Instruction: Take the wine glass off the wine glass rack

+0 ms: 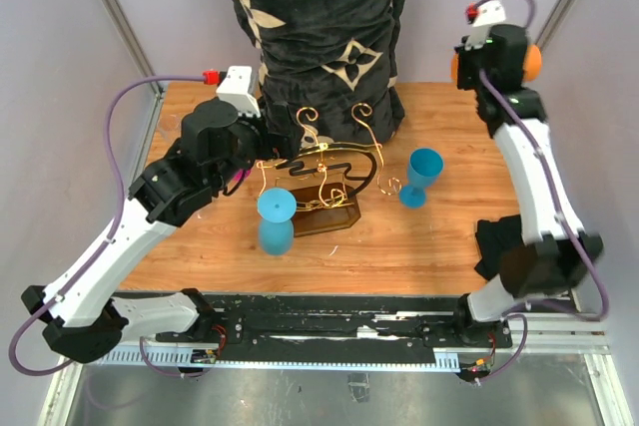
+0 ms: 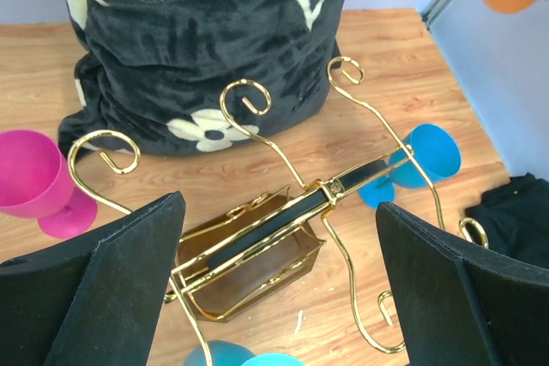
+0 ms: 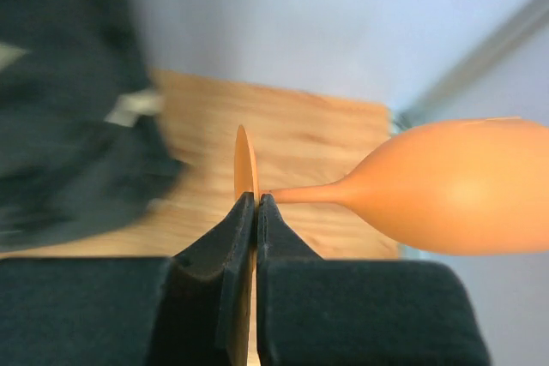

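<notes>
Above far right corner of counter: orange wine glass, well apart from wine glass rack at mid-counter, its foot clamped in closed right pincer. Left pincer gapes empty over rack. Step: removal apparently done. Next move calls for setting glass down upright, gently.

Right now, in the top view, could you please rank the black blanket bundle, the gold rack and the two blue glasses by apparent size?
1. the black blanket bundle, clearly largest.
2. the gold wine glass rack.
3. the blue glass in front of the rack and the blue glass to its right: alike, so tied.
</notes>
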Controlling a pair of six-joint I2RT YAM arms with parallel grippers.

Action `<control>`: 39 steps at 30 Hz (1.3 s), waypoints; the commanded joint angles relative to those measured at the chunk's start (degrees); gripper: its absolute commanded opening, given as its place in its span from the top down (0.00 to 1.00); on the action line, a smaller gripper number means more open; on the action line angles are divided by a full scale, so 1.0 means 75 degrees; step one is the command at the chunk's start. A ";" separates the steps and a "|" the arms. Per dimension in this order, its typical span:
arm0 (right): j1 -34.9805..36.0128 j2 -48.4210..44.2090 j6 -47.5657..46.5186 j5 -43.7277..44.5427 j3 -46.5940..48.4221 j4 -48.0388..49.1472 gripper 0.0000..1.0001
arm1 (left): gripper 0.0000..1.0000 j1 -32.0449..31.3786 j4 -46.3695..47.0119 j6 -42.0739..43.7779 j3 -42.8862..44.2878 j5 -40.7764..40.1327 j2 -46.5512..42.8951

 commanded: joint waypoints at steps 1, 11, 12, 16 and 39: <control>0.0234 0.1746 -0.2760 0.3841 -0.0525 0.0729 0.99 | 0.00 0.0056 0.0243 0.0188 -0.0042 0.0173 0.0128; 0.0160 0.5555 -0.4764 0.6084 0.1900 0.1586 0.99 | 0.00 0.0056 0.0039 0.0080 -0.0124 -0.0197 -0.0315; 0.0161 0.5772 -0.4924 0.6169 0.2057 0.1733 0.99 | 0.00 0.0056 0.0039 0.0071 -0.0163 -0.0236 -0.0381; 0.0148 0.6727 -0.5669 0.6679 0.2376 0.2176 0.99 | 0.00 0.0056 0.0189 0.0021 -0.0308 -0.0148 -0.0553; -0.0276 0.9020 -0.6382 0.7251 0.1816 0.3135 0.94 | 0.00 0.0056 0.0034 0.0345 0.0172 -0.0171 -0.0357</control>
